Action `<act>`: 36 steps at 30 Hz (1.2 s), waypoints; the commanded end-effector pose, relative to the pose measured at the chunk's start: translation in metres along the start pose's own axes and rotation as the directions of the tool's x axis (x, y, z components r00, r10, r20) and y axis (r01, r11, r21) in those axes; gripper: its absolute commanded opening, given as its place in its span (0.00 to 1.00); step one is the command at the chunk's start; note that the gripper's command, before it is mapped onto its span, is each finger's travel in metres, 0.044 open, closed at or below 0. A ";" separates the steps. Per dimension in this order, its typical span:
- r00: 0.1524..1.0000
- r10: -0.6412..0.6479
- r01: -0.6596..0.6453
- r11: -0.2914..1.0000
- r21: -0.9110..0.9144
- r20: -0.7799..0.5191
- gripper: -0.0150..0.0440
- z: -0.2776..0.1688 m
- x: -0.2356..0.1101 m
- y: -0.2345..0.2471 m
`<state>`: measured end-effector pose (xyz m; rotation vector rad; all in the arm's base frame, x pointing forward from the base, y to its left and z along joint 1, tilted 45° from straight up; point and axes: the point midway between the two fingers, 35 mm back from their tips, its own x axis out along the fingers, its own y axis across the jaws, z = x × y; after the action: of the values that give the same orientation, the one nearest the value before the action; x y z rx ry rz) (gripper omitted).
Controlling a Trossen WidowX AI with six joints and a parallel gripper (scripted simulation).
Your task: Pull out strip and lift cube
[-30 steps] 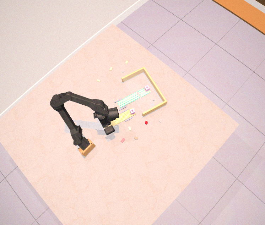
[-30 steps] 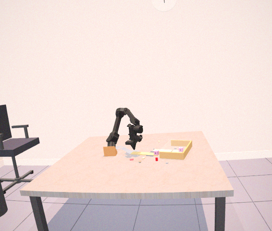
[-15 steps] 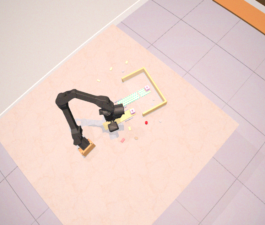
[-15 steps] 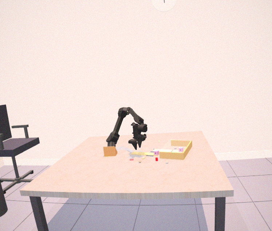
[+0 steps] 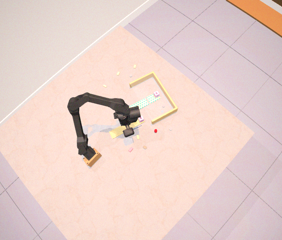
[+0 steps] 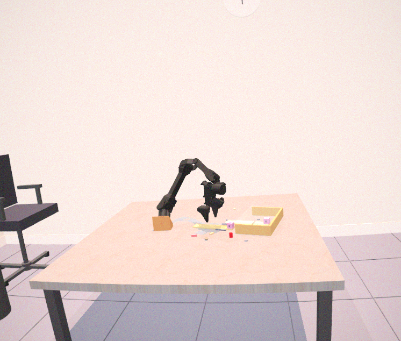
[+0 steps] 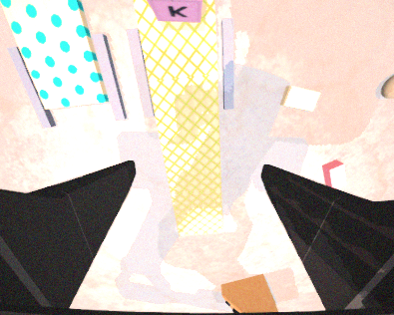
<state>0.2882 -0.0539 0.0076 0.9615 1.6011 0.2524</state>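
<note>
1. Tool [image 7: 198, 199] state: jaws spread wide, holding nothing, raised above the near end of the yellow strip [image 7: 189, 115].
2. Note the labelled cube [image 7: 178, 10] sits on the strip's far end, outside the frame [image 5: 165, 91] on the table [image 5: 161, 165].
3. Judge the pull finished; next, advance over the cube, descend, and close on it.

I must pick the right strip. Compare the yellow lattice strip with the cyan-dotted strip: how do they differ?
The yellow lattice strip runs unbroken, pulled out past the wooden frame; the cyan-dotted white strip shows a break and reaches into the frame. Each carries a pink cube at its far end. The open hand hovers over the yellow one.
</note>
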 end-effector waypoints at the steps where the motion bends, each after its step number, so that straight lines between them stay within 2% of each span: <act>1: 1.000 0.002 -0.002 1.000 -0.002 0.007 1.00 0.015 -0.003 0.003; 30: 1.000 0.002 -0.002 1.000 -0.007 0.012 1.00 0.109 -0.021 0.018; 36: 1.000 0.002 -0.002 1.000 -0.007 0.012 0.73 0.110 -0.014 0.018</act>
<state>0.3911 -0.0909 -0.0004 0.9581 1.5945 0.2525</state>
